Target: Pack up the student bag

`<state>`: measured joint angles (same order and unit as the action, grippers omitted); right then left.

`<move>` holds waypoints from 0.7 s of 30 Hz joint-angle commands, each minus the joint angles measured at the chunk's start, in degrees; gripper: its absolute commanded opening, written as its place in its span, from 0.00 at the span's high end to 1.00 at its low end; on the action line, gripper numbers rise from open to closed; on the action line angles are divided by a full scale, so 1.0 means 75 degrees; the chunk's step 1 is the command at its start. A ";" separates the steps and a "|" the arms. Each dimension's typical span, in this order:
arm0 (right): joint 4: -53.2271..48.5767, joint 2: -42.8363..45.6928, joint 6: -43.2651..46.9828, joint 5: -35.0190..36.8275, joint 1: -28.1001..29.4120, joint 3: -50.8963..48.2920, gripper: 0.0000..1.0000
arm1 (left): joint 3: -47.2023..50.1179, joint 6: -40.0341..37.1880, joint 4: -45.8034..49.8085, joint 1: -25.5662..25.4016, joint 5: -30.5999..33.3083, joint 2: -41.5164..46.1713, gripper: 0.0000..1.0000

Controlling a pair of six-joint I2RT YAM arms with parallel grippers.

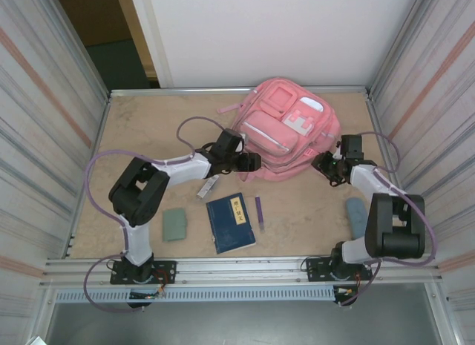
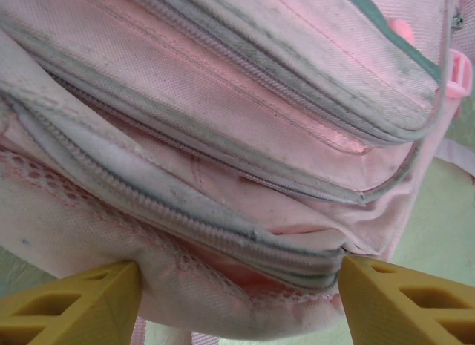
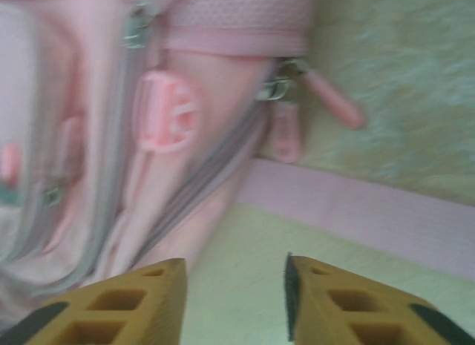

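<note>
Here, student bag, within left claw

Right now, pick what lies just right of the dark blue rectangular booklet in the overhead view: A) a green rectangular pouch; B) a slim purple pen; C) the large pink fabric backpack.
B: the purple pen lies at the right edge of the booklet; the green pouch sits left.

My beige mottled tabletop carried the big pink fabric backpack at its far side. Nearer me lay a dark blue booklet, a purple pen just beside it, and a green rectangular pad.
</note>
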<state>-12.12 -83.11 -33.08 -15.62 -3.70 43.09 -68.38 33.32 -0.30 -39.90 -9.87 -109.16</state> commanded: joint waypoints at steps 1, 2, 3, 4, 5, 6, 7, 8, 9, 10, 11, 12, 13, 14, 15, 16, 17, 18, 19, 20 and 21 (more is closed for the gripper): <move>0.0030 -0.0752 0.0456 0.0099 -0.0104 0.0442 0.69 | -0.0208 0.0385 0.0375 -0.0082 0.0226 -0.0234 0.32; 0.0007 -0.0972 0.0526 0.0117 -0.0110 0.0577 0.70 | -0.0258 0.0381 0.0459 -0.0082 0.0287 -0.0284 0.33; -0.0012 -0.1129 0.0591 0.0159 -0.0122 0.0690 0.70 | -0.0315 0.0358 0.0608 -0.0083 0.0379 -0.0324 0.34; -0.0041 -0.1283 0.0675 0.0221 -0.0149 0.0810 0.70 | -0.0394 0.0290 0.0771 -0.0085 0.0529 -0.0359 0.37; -0.0084 -0.1434 0.0752 0.0346 -0.0168 0.0944 0.70 | -0.0427 0.0221 0.0914 -0.0082 0.0691 -0.0373 0.40; -0.0157 -0.1564 0.0788 0.0322 -0.0209 0.1083 0.69 | -0.0425 0.0165 0.0974 -0.0080 0.0811 -0.0364 0.44; -0.0179 -0.1686 0.0862 0.0223 -0.0243 0.1222 0.69 | -0.0406 0.0090 0.0980 -0.0083 0.0885 -0.0346 0.48; -0.0292 -0.1827 0.0902 0.0224 -0.0257 0.1393 0.69 | -0.0366 0.0019 0.0993 -0.0077 0.0928 -0.0317 0.52; -0.0431 -0.1931 0.0948 0.0180 -0.0259 0.1561 0.69 | -0.0342 -0.0031 0.0999 -0.0071 0.0921 -0.0294 0.54; -0.0588 -0.2034 0.1016 0.0168 -0.0246 0.1724 0.68 | -0.0314 -0.0090 0.1000 -0.0071 0.0891 -0.0270 0.58; -0.0738 -0.2141 0.1088 0.0274 -0.0227 0.1894 0.68 | -0.0283 -0.0107 0.1033 -0.0071 0.0875 -0.0240 0.59; -0.0850 -0.2244 0.1164 0.0345 -0.0224 0.2008 0.68 | -0.0270 -0.0124 0.1038 -0.0071 0.0871 -0.0229 0.60; -0.0967 -0.2374 0.1278 0.0328 -0.0232 0.2150 0.67 | -0.0222 -0.0131 0.1046 -0.0071 0.0862 -0.0200 0.60; -0.1050 -0.2503 0.1393 0.0283 -0.0233 0.2273 0.67 | -0.0185 -0.0102 0.1087 -0.0071 0.0859 -0.0172 0.60; -0.1134 -0.2620 0.1476 0.0257 -0.0227 0.2360 0.67 | -0.0137 -0.0058 0.1101 -0.0071 0.0836 -0.0122 0.59; -0.1242 -0.2720 0.1566 0.0291 -0.0218 0.2452 0.67 | -0.0107 0.0055 0.1208 -0.0071 0.0858 -0.0054 0.55; -0.1334 -0.2815 0.1624 0.0260 -0.0215 0.2512 0.68 | -0.0071 0.0151 0.1309 -0.0069 0.0870 0.0029 0.49; -0.1366 -0.2871 0.1656 0.0141 -0.0235 0.2539 0.69 | -0.0025 0.0230 0.1375 -0.0066 0.0899 0.0125 0.45; -0.1374 -0.2913 0.1668 0.0061 -0.0240 0.2550 0.69 | 0.0046 0.0367 0.1464 -0.0066 0.1006 0.0250 0.43; -0.1407 -0.2939 0.1680 0.0038 -0.0233 0.2565 0.69 | 0.0101 0.0490 0.1558 -0.0062 0.1127 0.0356 0.42; -0.1438 -0.2966 0.1693 0.0032 -0.0233 0.2583 0.69 | 0.0144 0.0621 0.1632 -0.0060 0.1244 0.0451 0.41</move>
<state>-18.68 -103.90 -22.83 -14.68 -5.39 61.45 -69.08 35.29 6.48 -40.25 -3.88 -108.60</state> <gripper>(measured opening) 0.312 0.586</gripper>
